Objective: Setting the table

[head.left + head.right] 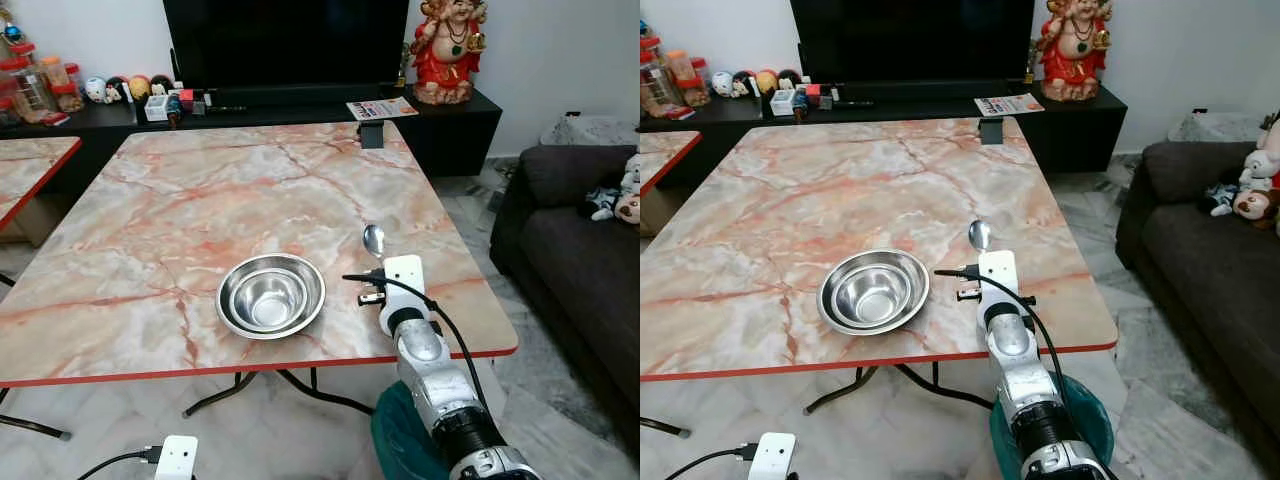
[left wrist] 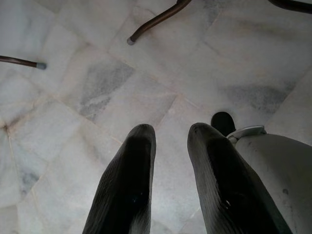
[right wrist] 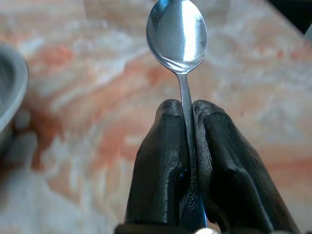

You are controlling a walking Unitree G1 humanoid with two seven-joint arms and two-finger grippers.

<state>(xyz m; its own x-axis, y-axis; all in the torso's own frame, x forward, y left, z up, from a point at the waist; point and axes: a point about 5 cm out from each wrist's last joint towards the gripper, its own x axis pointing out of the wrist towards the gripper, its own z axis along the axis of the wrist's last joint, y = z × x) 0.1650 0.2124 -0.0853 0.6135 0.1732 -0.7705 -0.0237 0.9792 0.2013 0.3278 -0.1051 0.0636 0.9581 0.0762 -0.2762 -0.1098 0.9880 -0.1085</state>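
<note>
Marble table near edge: right fingers pinch spoon beside bowl; left fingers parted.

spoon handle: mostly hidden between the right gripper fingers
sofa: cut off by the edge
shelf items: too small to tell

Pink-veined marble table with red edge, silver bowl, silver spoon
</note>
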